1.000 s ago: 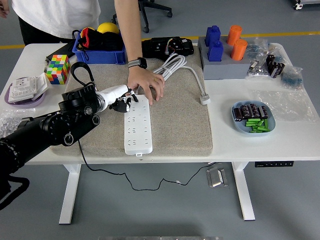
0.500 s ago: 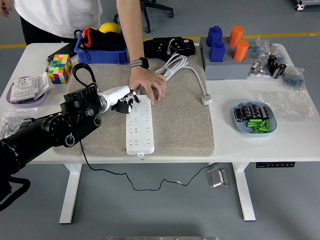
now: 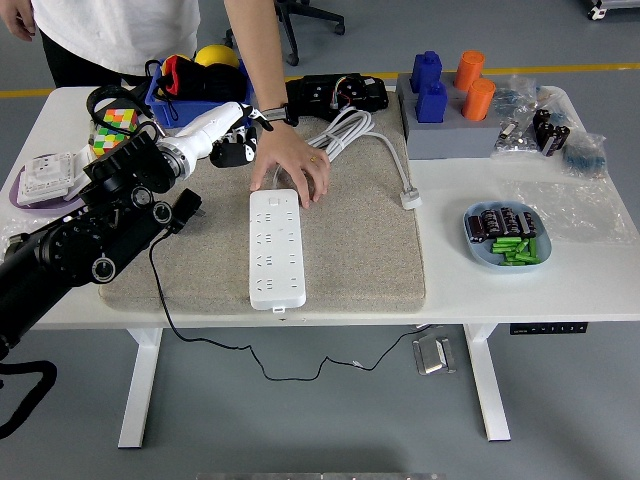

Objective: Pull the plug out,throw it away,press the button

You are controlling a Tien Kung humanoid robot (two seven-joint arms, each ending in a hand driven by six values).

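Observation:
A white power strip point(image 3: 275, 250) lies lengthwise on the beige mat point(image 3: 360, 250). A person's hand point(image 3: 295, 168) rests on its far end, holding it down. My left hand point(image 3: 228, 138) is raised over the mat's far left corner, close to the blue bin point(image 3: 200, 108). Its fingers are shut, and a black plug point(image 3: 234, 153) lies on the mat, clear of the strip. The plug's thin black cable point(image 3: 158, 300) runs down off the table's front edge. My right arm is out of view.
A Rubik's cube point(image 3: 116, 124) stands at the far left. A coiled white cable point(image 3: 352, 132) lies behind the strip. At the right are a grey block point(image 3: 450, 135) with blue and orange pieces, a blue plate point(image 3: 507, 240) and plastic bags point(image 3: 565, 205).
My left hand has lifted away from the strip's far end and moved up and back toward the blue bin, leaving the black plug on the mat. The person's hand stays on the strip.

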